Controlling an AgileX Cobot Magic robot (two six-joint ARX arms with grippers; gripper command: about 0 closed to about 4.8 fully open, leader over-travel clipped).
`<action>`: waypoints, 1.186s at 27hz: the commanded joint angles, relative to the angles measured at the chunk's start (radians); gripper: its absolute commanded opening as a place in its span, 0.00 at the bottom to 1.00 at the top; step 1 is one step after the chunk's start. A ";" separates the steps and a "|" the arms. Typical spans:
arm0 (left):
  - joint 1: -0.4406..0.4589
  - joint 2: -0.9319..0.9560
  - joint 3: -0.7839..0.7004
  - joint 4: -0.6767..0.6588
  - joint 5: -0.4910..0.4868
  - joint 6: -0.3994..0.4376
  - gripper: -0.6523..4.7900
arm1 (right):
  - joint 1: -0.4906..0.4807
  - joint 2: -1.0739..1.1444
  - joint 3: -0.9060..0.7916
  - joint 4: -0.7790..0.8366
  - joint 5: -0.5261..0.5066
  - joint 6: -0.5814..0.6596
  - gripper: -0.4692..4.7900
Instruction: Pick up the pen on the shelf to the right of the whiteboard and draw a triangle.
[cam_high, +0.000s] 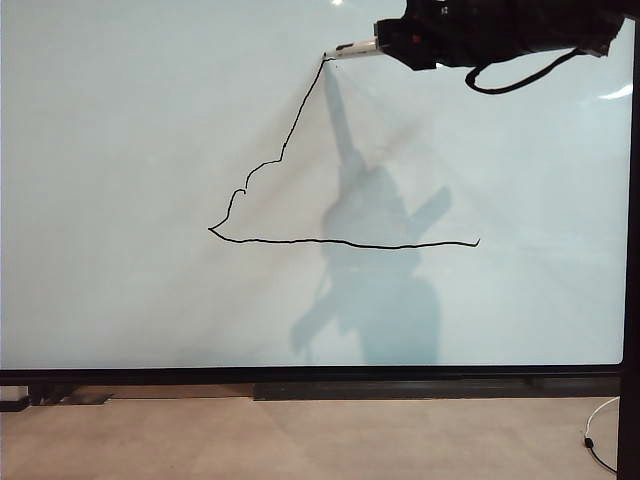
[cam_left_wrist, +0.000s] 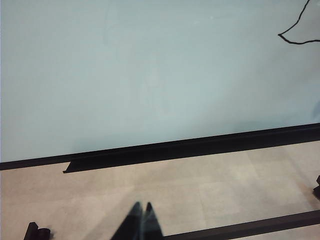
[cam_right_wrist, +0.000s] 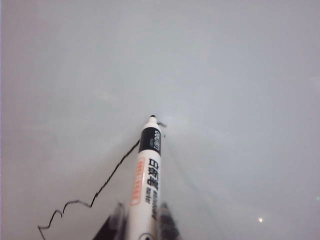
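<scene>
Left gripper (cam_left_wrist: 141, 212) idle, clenched, below whiteboard (cam_high: 120, 120). Right gripper (cam_right_wrist: 141, 216) grasps pen (cam_right_wrist: 147, 175) at triangle (cam_high: 300, 240) apex near top edge; keep tip pressed, descend to base's open end.

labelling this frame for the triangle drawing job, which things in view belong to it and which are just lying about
Belongs:
- white marker pen with black band, in right end effector at top
- large pale blue whiteboard
- unfinished black line triangle

Lying about:
- left end effector, shut, low near floor
- thin white cable on floor

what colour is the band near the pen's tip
Black, with white print, on the white pen held in the right pincer; the right wrist view shows it best.
</scene>
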 joint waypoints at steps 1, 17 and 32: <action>0.000 0.001 0.003 0.005 0.003 0.001 0.11 | 0.002 -0.004 0.016 0.008 0.005 -0.015 0.08; 0.000 0.001 0.003 0.005 0.003 0.001 0.11 | 0.001 -0.004 0.015 -0.059 0.078 -0.056 0.08; 0.000 0.001 0.003 0.005 0.003 0.001 0.11 | 0.000 -0.004 -0.029 -0.043 0.140 -0.077 0.08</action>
